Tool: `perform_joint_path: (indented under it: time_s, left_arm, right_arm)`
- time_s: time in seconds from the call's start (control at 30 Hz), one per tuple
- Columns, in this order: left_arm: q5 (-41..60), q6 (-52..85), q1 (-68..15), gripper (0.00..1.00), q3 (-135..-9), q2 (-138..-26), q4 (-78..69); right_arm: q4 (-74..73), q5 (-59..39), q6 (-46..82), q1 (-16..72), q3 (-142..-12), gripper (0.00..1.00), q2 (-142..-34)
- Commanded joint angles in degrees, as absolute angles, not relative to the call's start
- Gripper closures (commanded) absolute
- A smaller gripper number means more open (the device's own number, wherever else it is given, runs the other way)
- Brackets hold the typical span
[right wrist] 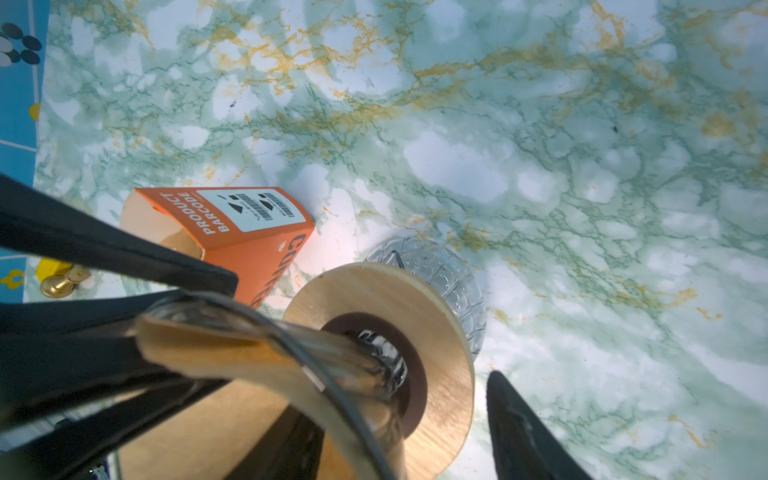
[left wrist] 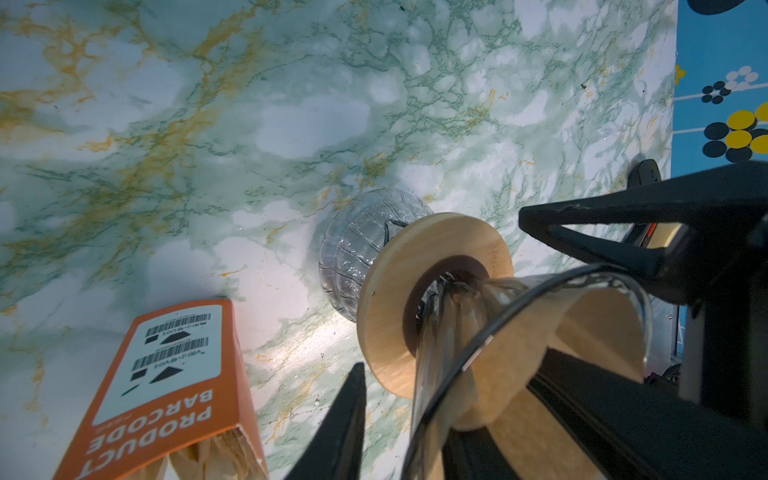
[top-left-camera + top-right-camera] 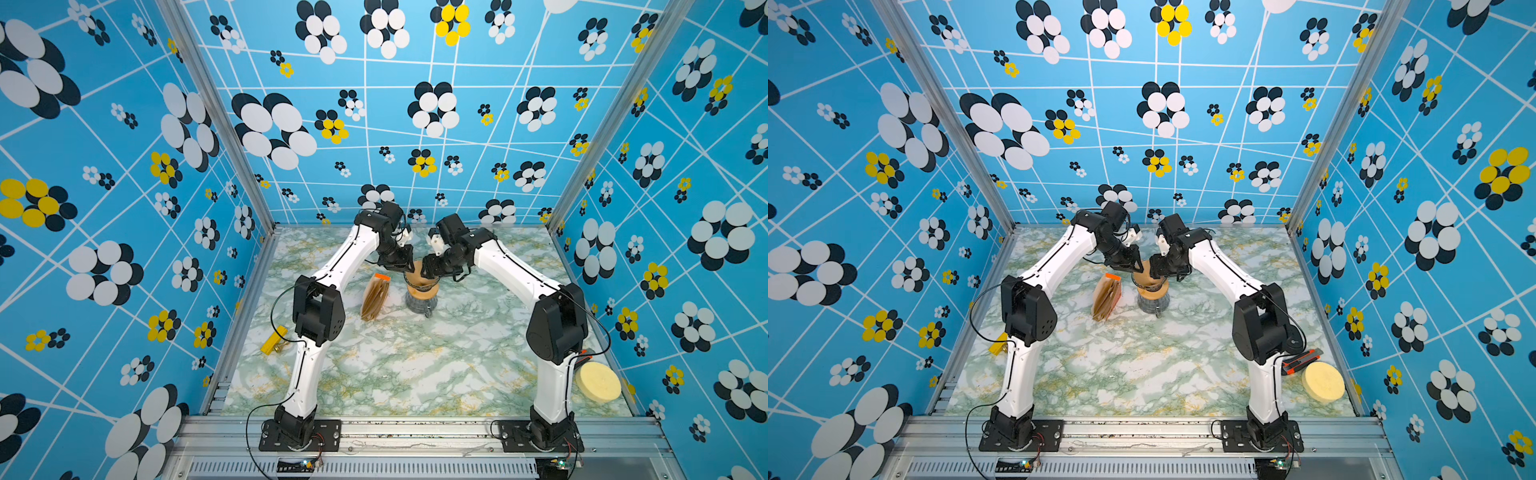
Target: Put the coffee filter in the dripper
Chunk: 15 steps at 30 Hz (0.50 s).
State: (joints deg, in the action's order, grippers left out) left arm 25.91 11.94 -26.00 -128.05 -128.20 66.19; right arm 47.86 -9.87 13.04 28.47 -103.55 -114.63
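**A:** That table (image 3: 415, 374) is white and green marble with gold veins, right?

**B:** Yep. The walls (image 3: 124, 166) are bright blue with white lines, plus flowers made of black, white and yellow dots.

**A:** The filter (image 2: 598, 320) is tan and the dripper (image 2: 440, 340) is clear with swirly ribs. The ring (image 2: 453, 237) is pale wood, dark brown round the hole.

**B:** The packet (image 2: 166, 374) has an orange tag with a white barcode label and black print. The arms (image 3: 345, 253) are white with black joints, and the disc (image 3: 598, 380) is pale yellow.
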Motion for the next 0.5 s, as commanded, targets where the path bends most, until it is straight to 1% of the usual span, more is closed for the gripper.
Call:
perform_joint_path:
  time_s: [0.0, 0.33, 0.47]
  left_arm:
    - [25.0, 11.3, -26.4, 0.68, -127.5, -129.0, 66.3]
    - [25.9, 12.1, -26.1, 0.65, -130.6, -127.1, 67.4]
    - [26.7, 12.7, -25.7, 0.62, -130.8, -125.4, 67.6]
  right_arm:
    - [48.6, -9.1, 12.6, 28.2, -102.7, 0.37, -115.2]
    - [48.0, -9.3, 13.4, 27.3, -102.1, 0.39, -113.3]
    - [47.2, -11.0, 13.3, 26.9, -101.3, 0.39, -111.7]
